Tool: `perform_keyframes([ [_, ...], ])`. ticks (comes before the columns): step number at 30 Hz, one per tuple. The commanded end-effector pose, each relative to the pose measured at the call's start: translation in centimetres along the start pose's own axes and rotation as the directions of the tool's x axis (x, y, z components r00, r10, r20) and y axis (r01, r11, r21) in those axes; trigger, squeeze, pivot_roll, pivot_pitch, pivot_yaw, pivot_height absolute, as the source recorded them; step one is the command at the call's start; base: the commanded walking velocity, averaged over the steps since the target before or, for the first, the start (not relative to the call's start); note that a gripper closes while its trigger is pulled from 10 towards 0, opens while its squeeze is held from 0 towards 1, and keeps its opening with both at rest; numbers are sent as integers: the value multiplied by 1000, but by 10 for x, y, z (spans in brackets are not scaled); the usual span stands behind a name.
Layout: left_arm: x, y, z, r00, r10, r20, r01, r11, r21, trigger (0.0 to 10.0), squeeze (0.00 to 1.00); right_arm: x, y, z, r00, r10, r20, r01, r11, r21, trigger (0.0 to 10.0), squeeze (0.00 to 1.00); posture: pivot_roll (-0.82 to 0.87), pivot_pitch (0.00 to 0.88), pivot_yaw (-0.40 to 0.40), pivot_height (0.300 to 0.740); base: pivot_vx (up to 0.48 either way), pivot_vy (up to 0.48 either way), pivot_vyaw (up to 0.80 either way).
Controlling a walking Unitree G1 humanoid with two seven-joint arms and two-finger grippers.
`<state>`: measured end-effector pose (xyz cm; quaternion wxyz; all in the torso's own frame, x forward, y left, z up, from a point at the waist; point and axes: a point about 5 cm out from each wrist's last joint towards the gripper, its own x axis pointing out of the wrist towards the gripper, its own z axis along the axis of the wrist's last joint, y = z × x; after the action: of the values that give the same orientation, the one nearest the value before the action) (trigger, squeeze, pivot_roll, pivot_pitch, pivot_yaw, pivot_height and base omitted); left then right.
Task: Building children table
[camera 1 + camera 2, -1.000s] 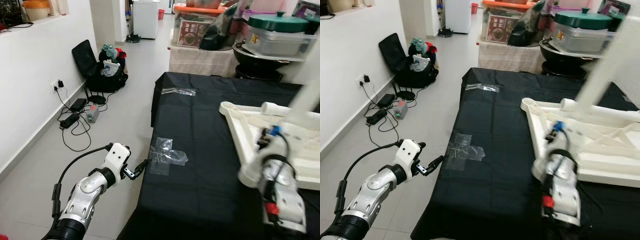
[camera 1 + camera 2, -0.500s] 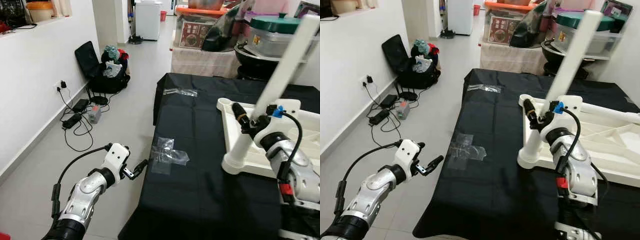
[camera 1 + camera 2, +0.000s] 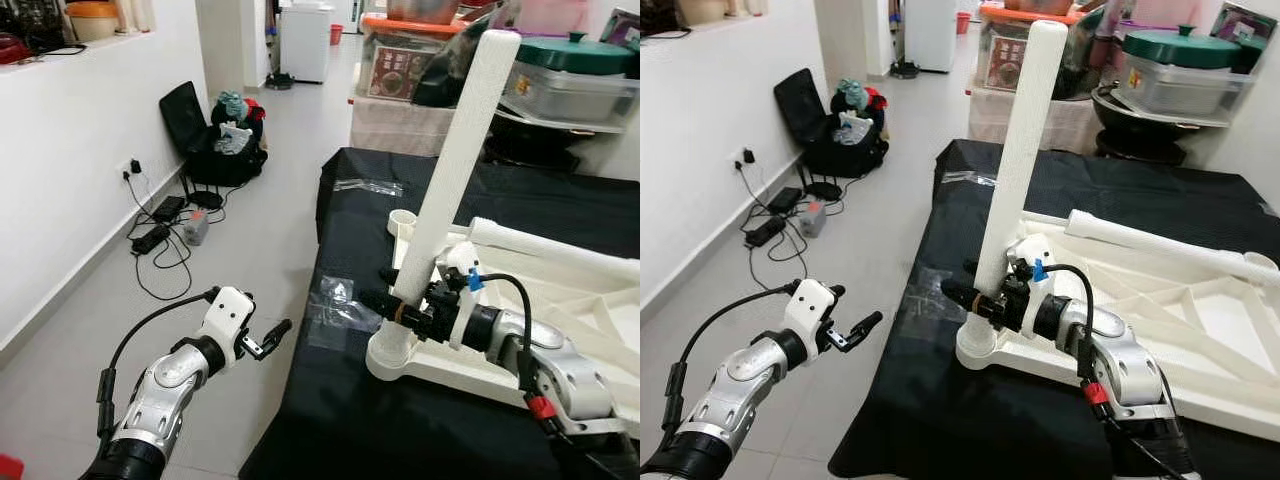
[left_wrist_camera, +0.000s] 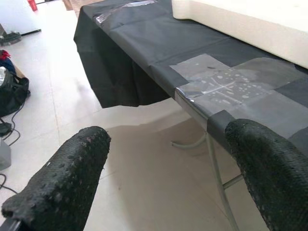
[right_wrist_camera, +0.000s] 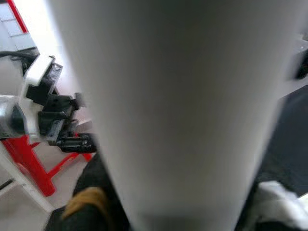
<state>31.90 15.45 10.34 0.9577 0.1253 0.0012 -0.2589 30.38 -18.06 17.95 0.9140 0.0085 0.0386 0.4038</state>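
From my head camera, a black-covered tabletop (image 3: 420,420) stands before me with the white children's table (image 3: 560,330) lying upside down on it, toward the right side. One white table leg (image 3: 445,180) stands up from the round socket at the upturned table's near left corner, leaning slightly. My right gripper (image 3: 392,303) is clamped on the lower part of that leg, just above the socket. A second white leg (image 3: 1160,243) lies across the far side of the upturned table. Clear tape patches (image 3: 335,305) are stuck on the cloth near the tabletop's left edge. My left gripper (image 3: 268,337) hangs over the floor just beside that left edge, fingers apart, holding nothing. Beyond it, a black bag (image 3: 215,140) and cables (image 3: 160,225) sit on the floor against the wall.

In my left wrist view, the two black fingers (image 4: 62,183) stand well apart, with the tabletop's edge, its taped cloth (image 4: 226,86) and the pale floor between them.

In my right wrist view, the white leg (image 5: 178,106) sits very close and blurred, and my left gripper (image 5: 62,130) shows beyond it.
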Motion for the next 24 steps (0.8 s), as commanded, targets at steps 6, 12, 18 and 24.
perform_keyframes([
  [6, 1, -3, -2, 1000, -17, -10, 17, 1000, 9, 10000, 0, -13, -37, -15, 901, -434, -17, 434, 899, 60, 0, 0, 53, 0, -70, 740, 0, 0, 0],
  [12, 2, -4, -4, 1000, -9, -15, 9, 1000, 7, 10000, 0, -118, -89, -43, 40, -993, -111, 997, 33, 64, 0, 0, 41, 0, -68, 740, 0, 0, 0],
  [18, 2, -5, -4, 1000, -13, -18, 13, 1000, 7, 10000, 0, -151, -77, -59, -103, -982, -159, 995, -105, 0, 0, 0, 31, 0, -61, 740, 0, 0, 0],
  [24, 4, -6, -4, 1000, -20, -18, 20, 1000, 5, 10000, 0, -107, -68, -41, 130, -985, -110, 991, 128, 26, 10000, 0, 28, 0, -58, 740, 0, 0, 0],
])
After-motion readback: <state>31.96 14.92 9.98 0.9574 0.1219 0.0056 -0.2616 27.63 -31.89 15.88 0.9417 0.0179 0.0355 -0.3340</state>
